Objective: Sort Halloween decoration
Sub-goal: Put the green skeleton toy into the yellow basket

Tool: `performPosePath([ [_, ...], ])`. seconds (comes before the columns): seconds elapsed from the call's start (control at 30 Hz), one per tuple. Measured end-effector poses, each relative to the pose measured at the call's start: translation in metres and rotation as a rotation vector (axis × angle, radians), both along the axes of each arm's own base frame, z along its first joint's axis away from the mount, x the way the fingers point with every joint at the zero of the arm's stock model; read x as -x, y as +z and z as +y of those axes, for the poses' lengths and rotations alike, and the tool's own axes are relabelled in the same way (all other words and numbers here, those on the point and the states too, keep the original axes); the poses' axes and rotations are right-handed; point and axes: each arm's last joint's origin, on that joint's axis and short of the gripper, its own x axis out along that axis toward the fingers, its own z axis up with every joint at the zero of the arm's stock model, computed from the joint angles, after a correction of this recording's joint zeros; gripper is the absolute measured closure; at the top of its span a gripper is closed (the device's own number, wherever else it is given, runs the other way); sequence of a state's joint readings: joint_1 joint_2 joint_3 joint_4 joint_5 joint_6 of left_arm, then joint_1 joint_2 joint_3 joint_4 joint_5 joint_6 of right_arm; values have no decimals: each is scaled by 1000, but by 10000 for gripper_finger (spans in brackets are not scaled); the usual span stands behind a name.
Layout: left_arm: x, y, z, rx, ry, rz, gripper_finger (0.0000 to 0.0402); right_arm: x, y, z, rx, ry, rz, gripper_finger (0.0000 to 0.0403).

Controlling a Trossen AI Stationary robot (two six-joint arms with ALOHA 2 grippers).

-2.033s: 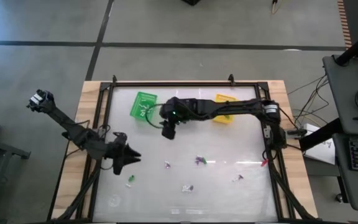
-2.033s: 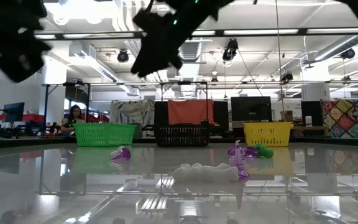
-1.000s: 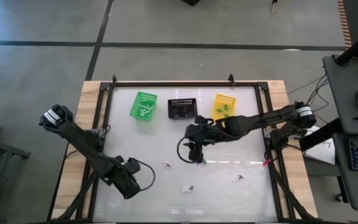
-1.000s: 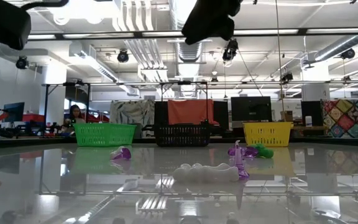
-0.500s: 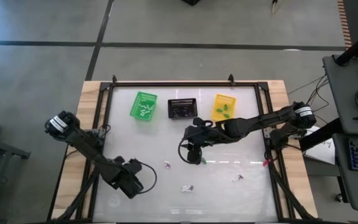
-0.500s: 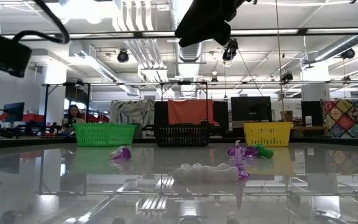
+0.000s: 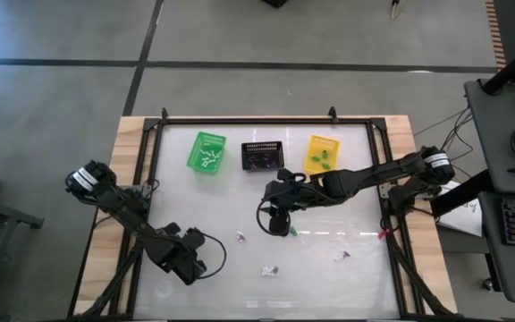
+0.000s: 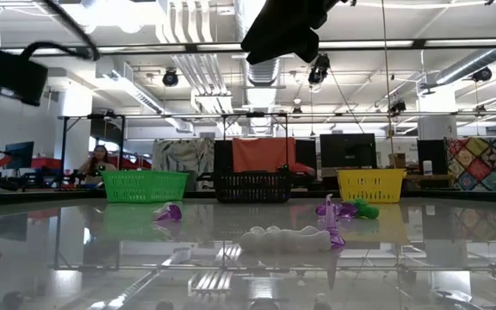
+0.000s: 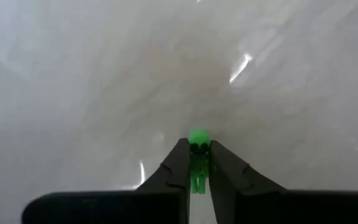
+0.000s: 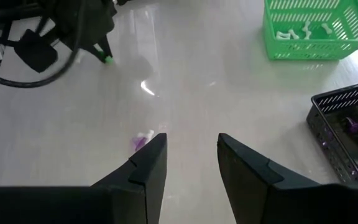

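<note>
The table [image 7: 173, 179] fills the middle of the high view, with bare surface in its lower right. Along its upper edge sit the green basket [image 7: 206, 152], black basket [image 7: 261, 156] and yellow basket [image 7: 322, 154]. The right gripper [image 7: 277, 224] hovers at centre, jaws apart and empty. The left gripper [image 9: 194, 163], at lower left, is clamped on a tiny green trinket [image 9: 197, 155], seen plainly only in its wrist view. A purple trinket [image 10: 140, 140] lies near the right gripper's fingers.
</note>
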State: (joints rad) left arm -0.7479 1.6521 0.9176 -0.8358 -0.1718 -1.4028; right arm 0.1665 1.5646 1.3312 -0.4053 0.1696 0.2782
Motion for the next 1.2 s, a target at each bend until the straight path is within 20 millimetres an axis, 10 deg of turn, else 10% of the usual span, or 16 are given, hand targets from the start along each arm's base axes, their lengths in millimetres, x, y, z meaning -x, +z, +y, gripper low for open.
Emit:
performPosePath([
  [0.33, 2, 59, 16, -123, -216, -380, 398, 0, -21, 10, 78, 101, -78, 273],
  [0.7, 2, 166, 25, -491, -677, -1193, 398, 0, -47, 27, 304, 255, -666, 277],
  [1.2, -10, 143, 76, -628, -647, -1309, 398, -21, -37, 20, 387, 223, -769, 255],
])
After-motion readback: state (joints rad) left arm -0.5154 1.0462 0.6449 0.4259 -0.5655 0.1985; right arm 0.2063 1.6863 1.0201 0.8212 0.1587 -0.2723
